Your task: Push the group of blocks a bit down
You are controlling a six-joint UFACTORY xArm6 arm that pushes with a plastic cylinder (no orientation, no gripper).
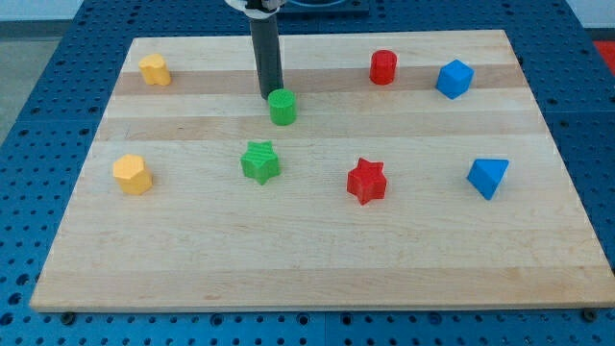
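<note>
Where visible, my tip (270, 95) against green cylinder (282, 107)

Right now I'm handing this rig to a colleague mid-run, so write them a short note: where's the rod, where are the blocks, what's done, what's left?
My tip sits just above the green cylinder, touching or nearly so.
Below that cylinder lies the green star; the two are apart.
Elsewhere: red cylinder, blue cube, red star, blue wedge-like block, and two yellow blocks at the view's left.
Done: tip lined up behind the green cylinder.
Left: the downward push; I cannot tell how far it has gone.
</note>
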